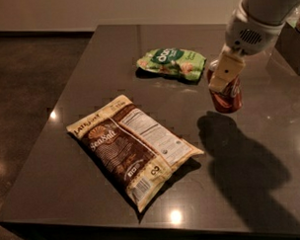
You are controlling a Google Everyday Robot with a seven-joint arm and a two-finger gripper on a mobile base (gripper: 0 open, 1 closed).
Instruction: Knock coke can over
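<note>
The coke can point(228, 100), red with a silver top, is held just above the dark table point(269, 137) at the right, just right of the green snack bag. It leans a little, with its top toward the left. My gripper point(222, 76) comes down from the upper right and holds the can by its upper part, covering part of it. The white arm runs off the top right corner.
A large brown sea-salt chip bag point(133, 147) lies flat mid-table. A green snack bag point(171, 63) lies at the back centre. The table's left edge point(56, 110) drops to the floor. A dark object point(291, 43) stands at the far right.
</note>
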